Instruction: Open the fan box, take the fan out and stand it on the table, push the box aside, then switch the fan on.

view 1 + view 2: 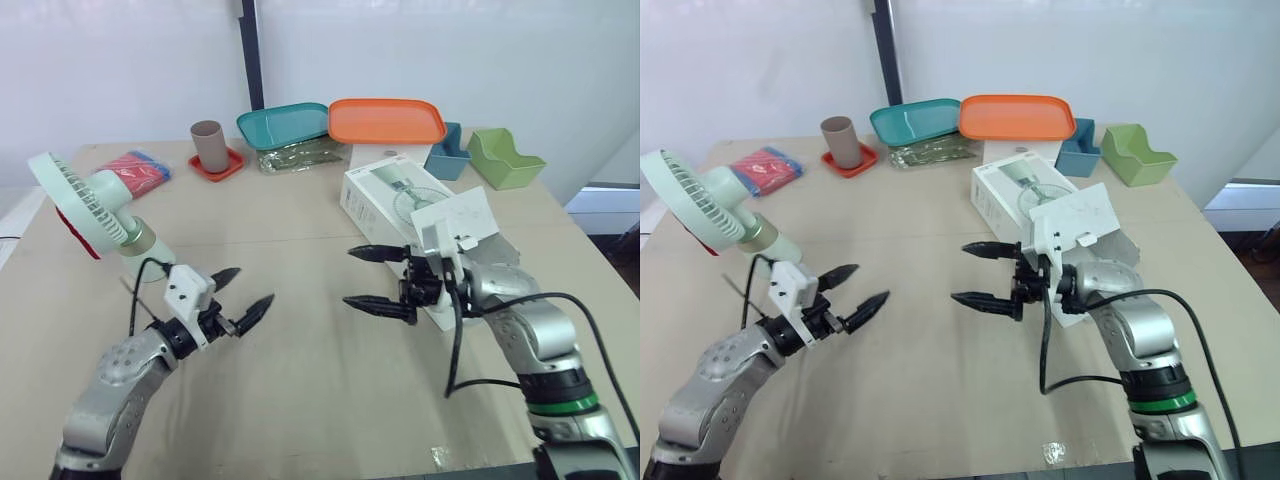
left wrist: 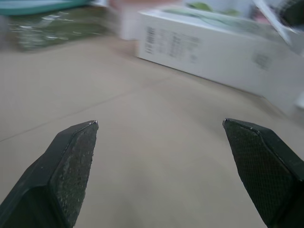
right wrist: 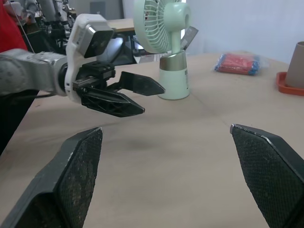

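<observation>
While the fan (image 1: 88, 208) stands upright at far left and the box (image 1: 378, 195) lies right of centre, left gripper (image 1: 255, 285) and right gripper (image 1: 348, 277) hover open, empty; a hard jab while switching it on could topple it.

Left claw (image 1: 255, 284) spread wide, right claw (image 1: 348, 276) likewise (tips pointing toward each other)

Tan table (image 1: 300, 400), upright fan (image 1: 92, 212), fan box (image 1: 385, 195), red packet (image 1: 135, 168), green bin (image 1: 505, 158)
</observation>
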### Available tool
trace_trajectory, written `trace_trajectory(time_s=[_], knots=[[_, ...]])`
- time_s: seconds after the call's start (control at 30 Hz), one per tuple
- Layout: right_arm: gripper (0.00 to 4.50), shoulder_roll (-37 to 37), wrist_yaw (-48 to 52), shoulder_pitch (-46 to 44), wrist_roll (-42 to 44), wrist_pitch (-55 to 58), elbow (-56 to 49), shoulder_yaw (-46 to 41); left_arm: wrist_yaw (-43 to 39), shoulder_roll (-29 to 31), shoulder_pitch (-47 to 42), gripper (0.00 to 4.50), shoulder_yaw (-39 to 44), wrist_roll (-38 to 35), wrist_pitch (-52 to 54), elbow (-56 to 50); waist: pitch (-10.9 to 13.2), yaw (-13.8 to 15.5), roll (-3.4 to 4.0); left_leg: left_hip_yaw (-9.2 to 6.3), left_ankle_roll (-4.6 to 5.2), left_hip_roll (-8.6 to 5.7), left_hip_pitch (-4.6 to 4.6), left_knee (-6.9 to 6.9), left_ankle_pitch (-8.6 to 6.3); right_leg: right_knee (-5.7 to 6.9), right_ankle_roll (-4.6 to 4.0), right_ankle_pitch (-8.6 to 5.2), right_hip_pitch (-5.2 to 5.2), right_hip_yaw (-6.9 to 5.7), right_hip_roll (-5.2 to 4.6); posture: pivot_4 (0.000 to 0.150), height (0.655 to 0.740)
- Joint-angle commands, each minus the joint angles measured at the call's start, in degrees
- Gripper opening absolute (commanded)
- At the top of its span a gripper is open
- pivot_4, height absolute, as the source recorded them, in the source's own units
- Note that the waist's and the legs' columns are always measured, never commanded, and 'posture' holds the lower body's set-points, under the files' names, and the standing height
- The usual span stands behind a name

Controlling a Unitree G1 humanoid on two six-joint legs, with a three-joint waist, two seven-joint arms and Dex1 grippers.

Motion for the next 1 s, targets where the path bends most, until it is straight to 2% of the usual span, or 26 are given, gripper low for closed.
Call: trace_trajectory(time_s=[0.03, 0.17, 0.37, 0.47, 0.6, 0.7, 1.0], knots=[[4.40, 0.45, 1.80, -1.34, -2.46, -4.07, 1.39, 1.18, 8.79, -2.76, 2.87, 4.50, 2.91, 3.40, 0.47, -6.44, 0.00, 0.15, 0.00, -0.03, -0.01, -0.01, 0.00, 0.00, 0.01, 0.01, 0.00, 0.00, 0.01, -0.02, 0.00, 0.150, 0.7400], [4.40, 1.66, 2.29, -2.27, -4.21, -6.56, 3.12, 2.25, 19.11, -7.83, 6.32, 4.50, 5.96, 9.08, 0.26, -10.72, -0.01, 0.51, -0.02, 0.00, -0.03, -0.03, -0.01, 0.02, 0.02, -0.01, 0.02, 0.01, 0.04, -0.01, 0.00, 0.150, 0.7400], [4.40, 3.06, 3.49, -2.88, -3.32, -7.37, 4.66, 2.19, 25.15, -11.65, 8.30, 4.50, 9.36, 14.14, -3.99, -13.90, -0.01, 0.58, -0.04, 0.05, -0.04, -0.02, 0.00, 0.03, 0.02, -0.01, 0.00, 0.02, 0.04, -0.01, 0.02, 0.150, 0.7400], [4.40, 3.66, 4.80, -3.73, -2.67, -7.92, 6.19, 1.73, 27.23, -13.58, 8.41, 4.50, 11.50, 13.88, -4.57, -14.18, -0.01, 0.59, -0.05, 0.06, -0.04, -0.03, 0.00, 0.03, 0.02, -0.01, 0.00, 0.02, 0.05, -0.01, 0.01, 0.150, 0.7400], [4.40, 5.84, 3.71, -5.85, 1.15, -4.97, 7.46, -0.79, 27.60, -14.91, 9.19, 4.50, 13.06, 13.51, -5.80, -14.40, 0.00, 0.54, -0.05, 0.13, -0.03, 0.00, 0.01, 0.03, 0.01, -0.01, -0.02, 0.04, 0.04, -0.01, 0.03, 0.150, 0.7400], [4.40, 7.66, 2.02, -7.67, 2.60, -4.13, 8.17, -2.48, 25.74, -15.25, 9.82, 4.50, 13.60, 10.21, -5.71, -14.24, -0.01, 0.57, -0.06, 0.13, -0.03, 0.01, 0.01, 0.03, 0.02, -0.01, -0.05, 0.05, 0.03, 0.00, 0.03, 0.150, 0.7400], [4.40, 6.75, 6.15, -7.44, -3.45, -11.38, 10.86, 0.27, 24.77, -13.07, 7.67, 4.50, 16.35, 7.13, -5.60, -13.65, -0.02, 0.59, -0.09, 0.13, -0.03, 0.00, 0.01, 0.03, 0.01, -0.02, -0.05, 0.05, 0.03, -0.03, 0.03, 0.150, 0.7400]])
